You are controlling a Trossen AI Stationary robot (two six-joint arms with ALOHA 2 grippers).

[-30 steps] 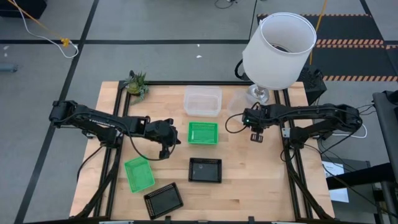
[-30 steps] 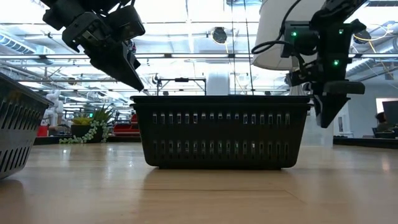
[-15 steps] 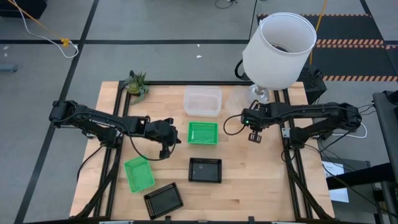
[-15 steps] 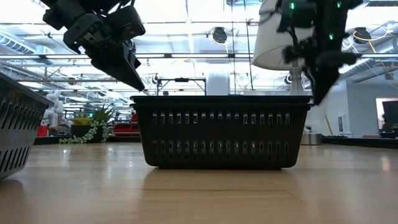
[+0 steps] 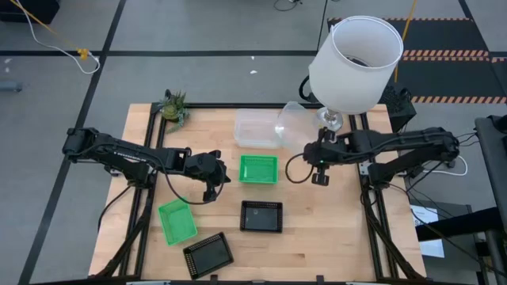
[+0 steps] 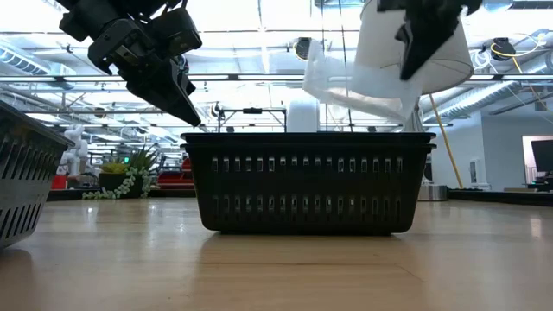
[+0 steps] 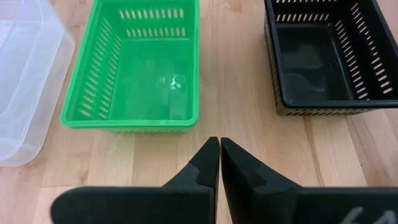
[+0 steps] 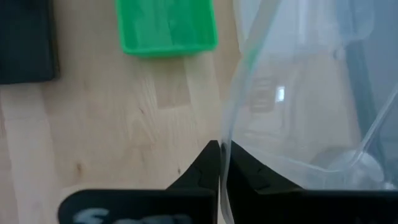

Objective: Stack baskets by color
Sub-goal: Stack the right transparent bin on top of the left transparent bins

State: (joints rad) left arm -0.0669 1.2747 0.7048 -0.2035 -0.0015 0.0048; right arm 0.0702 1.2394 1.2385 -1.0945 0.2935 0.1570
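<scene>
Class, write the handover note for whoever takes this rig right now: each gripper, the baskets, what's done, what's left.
Right gripper: shut on a clear basket, lifted and tilted near the lampshade.
Left gripper: shut, empty, waiting beside the middle green basket.
Other clear basket at the table's far edge. Second green basket and two black baskets lie apart.
Done: no finished stacks seen.
Left: set clear on clear, then stack green and black.

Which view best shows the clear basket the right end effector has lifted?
The low view: the clear basket hangs tilted above the table, clear of the black basket. The high view shows it faintly. The right wrist view shows much of its body and its rim, pinched by the right end effector.
</scene>
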